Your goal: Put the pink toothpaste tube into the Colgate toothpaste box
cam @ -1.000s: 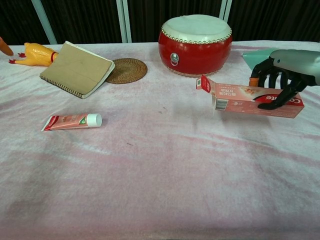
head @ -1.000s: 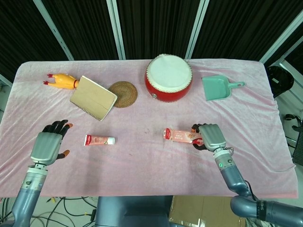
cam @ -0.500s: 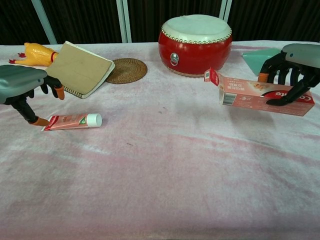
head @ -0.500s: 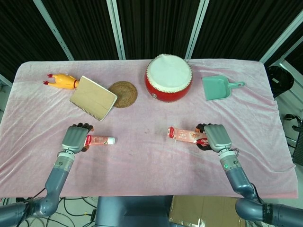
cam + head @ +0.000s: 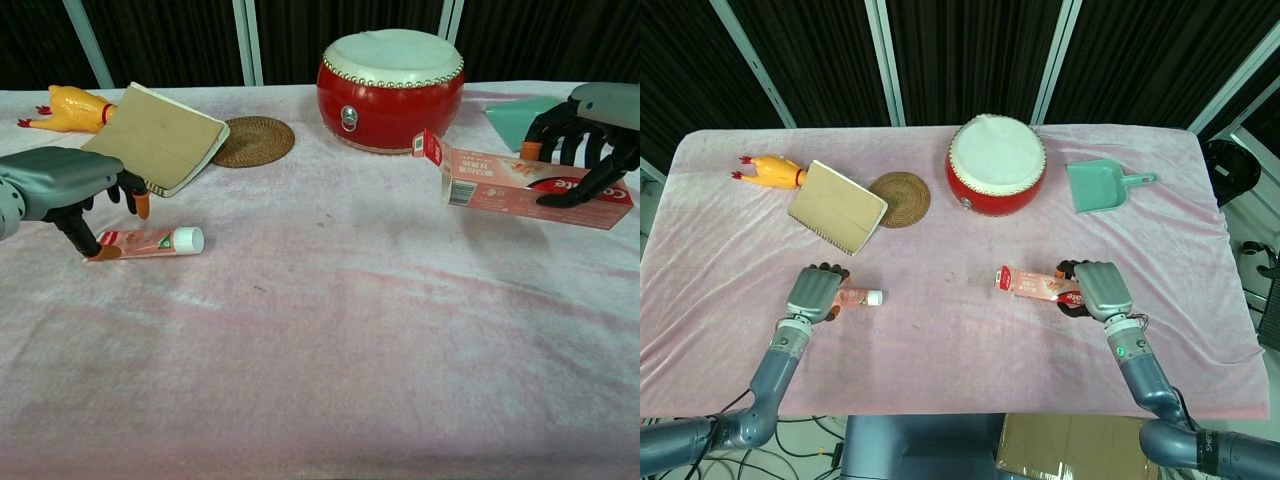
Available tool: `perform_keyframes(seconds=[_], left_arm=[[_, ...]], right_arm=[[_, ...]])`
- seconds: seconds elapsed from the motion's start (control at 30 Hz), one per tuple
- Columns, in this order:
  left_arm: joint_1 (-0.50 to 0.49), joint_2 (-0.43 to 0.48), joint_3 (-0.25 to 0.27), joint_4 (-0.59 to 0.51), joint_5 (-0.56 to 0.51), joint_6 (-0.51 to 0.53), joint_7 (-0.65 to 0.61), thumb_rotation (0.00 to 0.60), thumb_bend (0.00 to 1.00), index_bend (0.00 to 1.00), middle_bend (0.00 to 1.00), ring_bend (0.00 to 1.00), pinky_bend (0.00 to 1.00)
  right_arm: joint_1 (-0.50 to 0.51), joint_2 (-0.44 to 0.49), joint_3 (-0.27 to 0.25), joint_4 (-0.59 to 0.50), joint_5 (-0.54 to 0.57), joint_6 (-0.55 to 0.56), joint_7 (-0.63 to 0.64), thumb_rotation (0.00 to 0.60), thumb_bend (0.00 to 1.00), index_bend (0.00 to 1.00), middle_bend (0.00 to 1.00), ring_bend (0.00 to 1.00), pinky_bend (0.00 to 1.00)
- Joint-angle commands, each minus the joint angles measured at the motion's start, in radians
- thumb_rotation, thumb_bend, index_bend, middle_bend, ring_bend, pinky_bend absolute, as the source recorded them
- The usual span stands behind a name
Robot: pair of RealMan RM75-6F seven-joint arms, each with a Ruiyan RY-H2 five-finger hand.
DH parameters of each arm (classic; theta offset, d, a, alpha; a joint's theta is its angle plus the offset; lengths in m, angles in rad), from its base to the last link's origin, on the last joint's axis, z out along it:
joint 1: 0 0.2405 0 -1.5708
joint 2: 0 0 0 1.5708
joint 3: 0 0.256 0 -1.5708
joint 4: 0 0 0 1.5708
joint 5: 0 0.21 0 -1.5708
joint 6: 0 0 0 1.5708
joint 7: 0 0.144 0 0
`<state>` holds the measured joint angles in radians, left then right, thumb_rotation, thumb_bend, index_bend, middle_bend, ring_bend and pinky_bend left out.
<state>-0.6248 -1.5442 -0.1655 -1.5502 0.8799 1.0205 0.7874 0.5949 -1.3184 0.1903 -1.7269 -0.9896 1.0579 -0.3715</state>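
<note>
The pink toothpaste tube (image 5: 858,296) (image 5: 147,241) lies flat on the pink cloth, white cap pointing right. My left hand (image 5: 816,294) (image 5: 68,183) hovers over its crimped left end, fingers spread; in the chest view the thumb tip touches that end, and the tube still rests on the cloth. My right hand (image 5: 1099,289) (image 5: 590,125) grips the Colgate toothpaste box (image 5: 1034,285) (image 5: 520,186) by its right end and holds it off the table, roughly level, its open flap end facing left.
At the back stand a red drum (image 5: 995,164), a woven coaster (image 5: 900,199), a brown notebook (image 5: 837,206), a rubber chicken (image 5: 772,171) and a teal dustpan (image 5: 1101,185). The pink cloth (image 5: 950,340) covers the table between my hands.
My left hand has come in from the left edge to the tube's crimped end and lowered onto it. My right hand has shifted the box slightly right and up.
</note>
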Motion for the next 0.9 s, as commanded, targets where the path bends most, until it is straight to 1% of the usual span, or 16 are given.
perform_keyframes(seconds=[0.03,0.23,0.37,0.5,0.57,0.73,0.83,0.9], left_arm=[[-0.007,-0.005,0.006,0.006,-0.008,0.002,0.004,0.6,0.26,0.37,0.31,0.25,0.37],[-0.02,-0.022,0.016,0.025,-0.029,0.002,0.007,0.6,0.26,0.38,0.32,0.26,0.38],[-0.033,-0.04,0.031,0.048,-0.023,0.003,0.01,0.6,0.27,0.39,0.33,0.26,0.39],[-0.038,-0.052,0.036,0.066,-0.028,0.005,0.0,0.6,0.28,0.4,0.33,0.27,0.4],[-0.039,-0.055,0.039,0.073,-0.028,0.008,-0.004,0.6,0.29,0.41,0.35,0.29,0.42],[-0.038,-0.062,0.047,0.08,0.007,0.032,-0.026,0.6,0.39,0.51,0.46,0.38,0.51],[-0.039,-0.061,0.053,0.081,0.035,0.043,-0.037,0.6,0.41,0.55,0.5,0.42,0.54],[-0.04,-0.057,0.056,0.079,0.057,0.051,-0.041,0.6,0.41,0.57,0.51,0.43,0.55]], right_arm=[[-0.001,0.001,-0.001,0.0,-0.002,0.002,0.005,0.6,0.26,0.44,0.44,0.43,0.52],[-0.001,0.003,-0.002,-0.001,-0.004,0.004,0.01,0.6,0.26,0.44,0.44,0.43,0.52],[0.0,0.002,-0.003,-0.002,-0.007,0.008,0.012,0.6,0.26,0.44,0.44,0.43,0.52],[0.001,0.002,-0.006,-0.002,-0.007,0.01,0.009,0.6,0.26,0.44,0.44,0.43,0.52],[0.001,0.003,-0.007,-0.002,-0.007,0.012,0.009,0.6,0.26,0.44,0.44,0.43,0.52],[0.0,0.004,-0.011,-0.005,-0.008,0.016,0.005,0.6,0.26,0.44,0.44,0.43,0.52],[-0.001,0.005,-0.015,-0.007,-0.009,0.017,0.003,0.6,0.26,0.44,0.44,0.43,0.52],[-0.002,0.005,-0.016,-0.009,-0.01,0.019,0.003,0.6,0.26,0.44,0.44,0.43,0.52]])
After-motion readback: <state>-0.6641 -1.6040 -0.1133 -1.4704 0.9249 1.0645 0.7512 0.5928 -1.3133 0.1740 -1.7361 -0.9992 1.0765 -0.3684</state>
